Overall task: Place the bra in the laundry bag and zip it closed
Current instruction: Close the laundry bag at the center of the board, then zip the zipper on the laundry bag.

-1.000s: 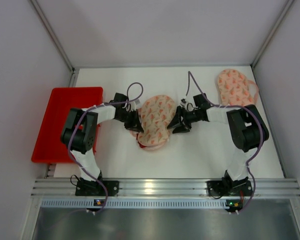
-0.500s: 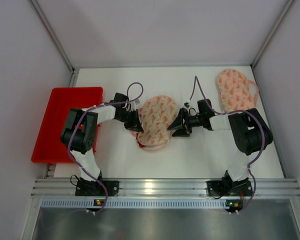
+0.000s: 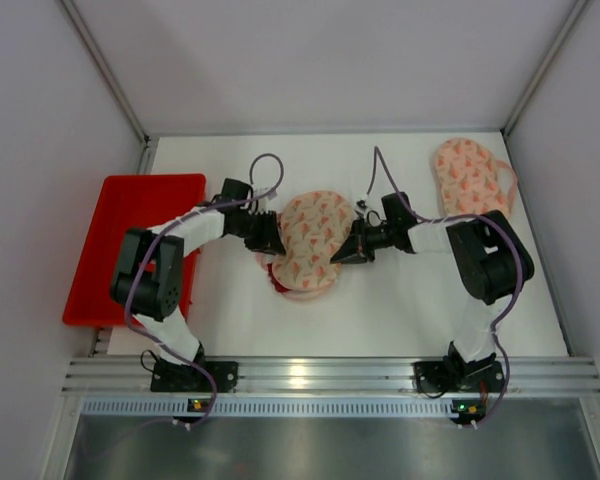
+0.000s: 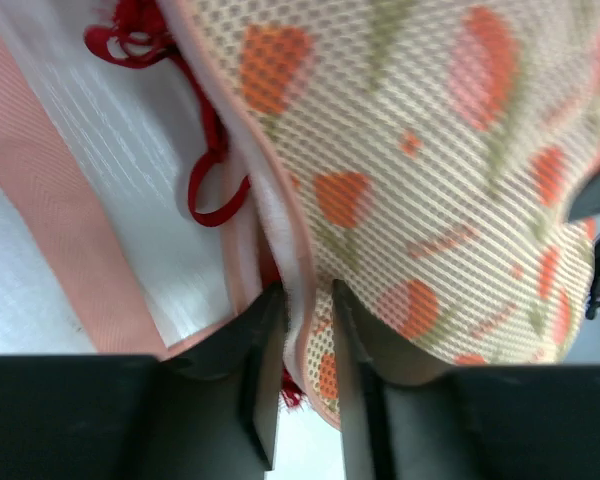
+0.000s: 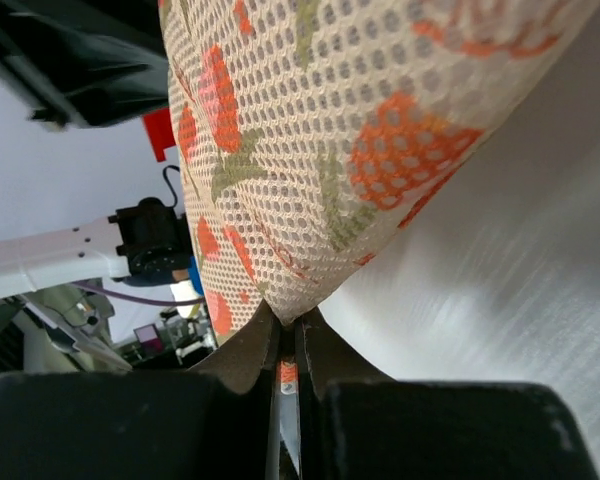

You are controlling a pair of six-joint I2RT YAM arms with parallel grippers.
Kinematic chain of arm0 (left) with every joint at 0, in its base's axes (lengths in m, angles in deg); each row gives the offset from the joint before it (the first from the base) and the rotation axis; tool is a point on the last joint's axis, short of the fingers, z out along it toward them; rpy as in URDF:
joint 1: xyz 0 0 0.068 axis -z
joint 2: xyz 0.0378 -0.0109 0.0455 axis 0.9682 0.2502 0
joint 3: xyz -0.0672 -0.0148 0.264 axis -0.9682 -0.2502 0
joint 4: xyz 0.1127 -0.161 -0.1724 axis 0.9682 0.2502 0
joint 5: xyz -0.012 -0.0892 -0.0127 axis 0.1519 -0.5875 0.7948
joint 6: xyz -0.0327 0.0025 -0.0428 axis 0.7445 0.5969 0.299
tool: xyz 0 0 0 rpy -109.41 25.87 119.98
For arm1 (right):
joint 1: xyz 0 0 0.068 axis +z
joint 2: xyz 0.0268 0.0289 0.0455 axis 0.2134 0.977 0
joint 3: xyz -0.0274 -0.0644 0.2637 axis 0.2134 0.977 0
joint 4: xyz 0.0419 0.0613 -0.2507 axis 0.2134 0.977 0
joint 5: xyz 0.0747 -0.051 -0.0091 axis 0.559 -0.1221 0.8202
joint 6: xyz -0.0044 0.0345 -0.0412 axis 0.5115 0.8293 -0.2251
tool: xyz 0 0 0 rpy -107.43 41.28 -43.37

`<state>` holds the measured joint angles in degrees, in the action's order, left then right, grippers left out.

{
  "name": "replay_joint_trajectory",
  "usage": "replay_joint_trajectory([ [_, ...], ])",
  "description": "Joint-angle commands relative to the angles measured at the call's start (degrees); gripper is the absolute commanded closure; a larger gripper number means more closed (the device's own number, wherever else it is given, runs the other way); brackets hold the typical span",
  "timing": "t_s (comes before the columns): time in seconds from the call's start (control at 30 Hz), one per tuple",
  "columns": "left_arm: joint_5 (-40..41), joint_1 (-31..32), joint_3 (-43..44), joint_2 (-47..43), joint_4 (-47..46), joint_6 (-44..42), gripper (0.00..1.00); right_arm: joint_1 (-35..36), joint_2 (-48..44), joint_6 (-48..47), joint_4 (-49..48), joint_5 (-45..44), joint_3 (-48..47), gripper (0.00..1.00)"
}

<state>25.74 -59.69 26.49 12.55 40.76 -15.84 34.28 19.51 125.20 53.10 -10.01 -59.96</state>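
Note:
The laundry bag (image 3: 310, 240), cream mesh with orange flowers, lies mid-table. The red bra (image 3: 277, 278) pokes out at its lower left edge, and its strap (image 4: 205, 170) loops beside the rim in the left wrist view. My left gripper (image 3: 272, 238) is at the bag's left edge. Its jaws stand slightly parted, with the bag's pink-trimmed rim (image 4: 302, 270) loose between them (image 4: 305, 300). My right gripper (image 3: 348, 250) is at the bag's right edge, shut (image 5: 288, 325) on a pinched tip of the mesh (image 5: 310, 150).
A red tray (image 3: 130, 240) sits at the table's left edge. A second flowered mesh piece (image 3: 465, 180) lies at the back right, behind the right arm. White walls close in on the table at the back and on both sides.
The right gripper slid left to the bag's right edge and closed on it. The left gripper shifted slightly toward the back and its jaws parted from a tight grip on the rim.

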Motion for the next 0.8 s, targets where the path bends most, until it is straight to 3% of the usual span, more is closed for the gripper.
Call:
replay_joint_trajectory([
  [0.0, 2.1, 0.2, 4.3, -8.8, 0.5, -5.4, 0.67, -0.3, 0.2, -5.2, 5.7, -2.6, -2.4, 1.00],
  [0.1, 2.4, 0.4, 9.5, -13.2, 4.1, -14.3, 0.51, -0.5, 0.5, -7.5, 8.5, -3.2, -3.4, 1.00],
  [0.23, 6.9, 4.8, 15.5, -16.4, 11.5, -31.0, 0.47, -0.6, 2.0, -8.3, 11.4, -3.1, -4.8, 1.00],
  [0.37, 17.4, 19.6, 15.2, -18.5, 16.3, -49.9, 0.46, -0.5, 2.9, -8.5, 11.7, -2.5, -5.3, 1.00],
  [0.47, 22.4, 30.4, 15.5, -16.7, 20.7, -59.4, 0.46, -0.5, 3.5, -9.5, 13.6, -2.1, -6.0, 1.00],
  [0.57, 28.4, 40.2, 16.4, -13.7, 24.1, -64.1, 0.46, -0.5, 3.9, -10.4, 14.6, -2.0, -6.3, 1.00],
  [0.77, 37.2, 51.3, 21.2, -2.0, 26.8, -71.3, 0.46, -0.2, 3.6, -10.0, 15.0, -2.3, -6.3, 1.00],
])
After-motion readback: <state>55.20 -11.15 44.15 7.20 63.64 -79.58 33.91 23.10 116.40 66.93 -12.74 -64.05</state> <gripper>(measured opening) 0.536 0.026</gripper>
